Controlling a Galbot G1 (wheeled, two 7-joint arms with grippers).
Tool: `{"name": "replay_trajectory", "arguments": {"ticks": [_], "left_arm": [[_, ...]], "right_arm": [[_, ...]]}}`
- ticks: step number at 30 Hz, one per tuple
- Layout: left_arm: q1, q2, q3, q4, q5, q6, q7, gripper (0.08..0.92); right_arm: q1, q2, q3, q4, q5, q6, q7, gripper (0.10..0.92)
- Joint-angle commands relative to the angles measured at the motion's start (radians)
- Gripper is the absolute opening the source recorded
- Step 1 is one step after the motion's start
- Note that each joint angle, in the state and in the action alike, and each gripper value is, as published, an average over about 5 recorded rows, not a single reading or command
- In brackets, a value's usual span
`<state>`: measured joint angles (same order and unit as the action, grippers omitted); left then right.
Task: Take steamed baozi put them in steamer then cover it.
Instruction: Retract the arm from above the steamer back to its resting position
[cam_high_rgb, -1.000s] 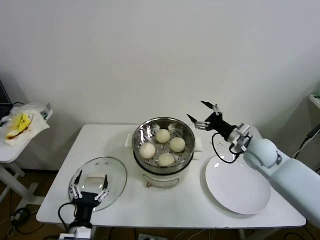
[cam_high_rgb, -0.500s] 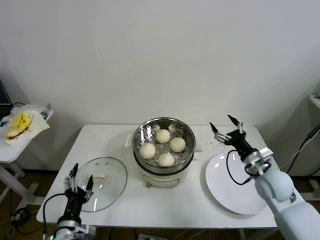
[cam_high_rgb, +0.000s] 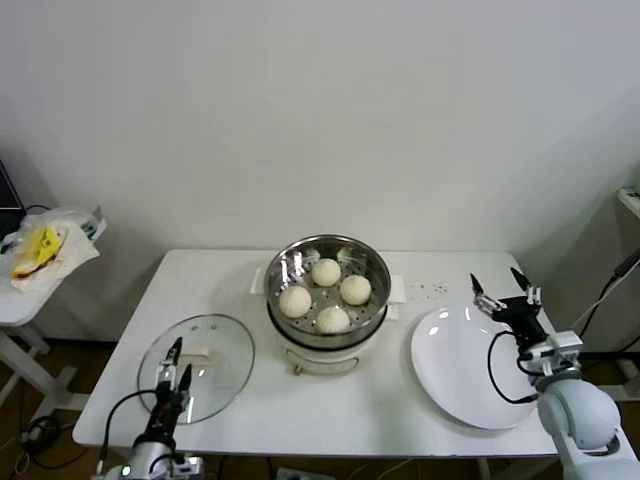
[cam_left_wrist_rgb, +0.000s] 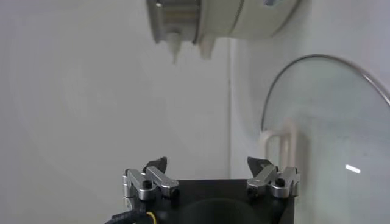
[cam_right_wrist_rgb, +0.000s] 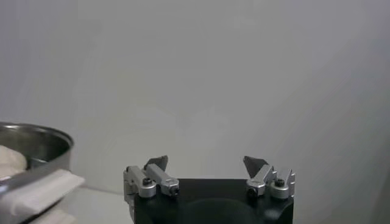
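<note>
we see the left gripper (cam_high_rgb: 173, 364) open and empty, right above the glass lid (cam_high_rgb: 197, 367) on the table (cam_high_rgb: 330, 410). further right, four buns (cam_high_rgb: 325, 294) sit in the steamer (cam_high_rgb: 328, 300). the right gripper (cam_high_rgb: 504, 297) is open over the plate (cam_high_rgb: 462, 370).

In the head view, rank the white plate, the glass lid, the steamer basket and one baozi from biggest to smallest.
1. White plate
2. Steamer basket and glass lid: they look about alike, and the lid lies nearer the camera, so no ranking between them.
3. Baozi, clearly the smallest.
</note>
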<state>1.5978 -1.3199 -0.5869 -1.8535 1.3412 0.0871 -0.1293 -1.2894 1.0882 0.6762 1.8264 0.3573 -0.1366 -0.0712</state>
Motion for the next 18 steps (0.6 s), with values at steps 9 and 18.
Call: {"name": "replay_trajectory", "arguments": {"ticks": [9,18], "left_arm": [[-0.2,0.009,0.036,0.29,0.086,-0.025,-0.068,0.823],[-0.278,0.024,0.044,0.36,0.054,-0.026,-0.099,0.823]], "right_arm": [[-0.049,0.055,0.084,-0.015,-0.053,-0.022,-0.012,0.823],[-0.039,0.057,0.07,-0.037,-0.079,-0.012,-0.02,0.823]]}}
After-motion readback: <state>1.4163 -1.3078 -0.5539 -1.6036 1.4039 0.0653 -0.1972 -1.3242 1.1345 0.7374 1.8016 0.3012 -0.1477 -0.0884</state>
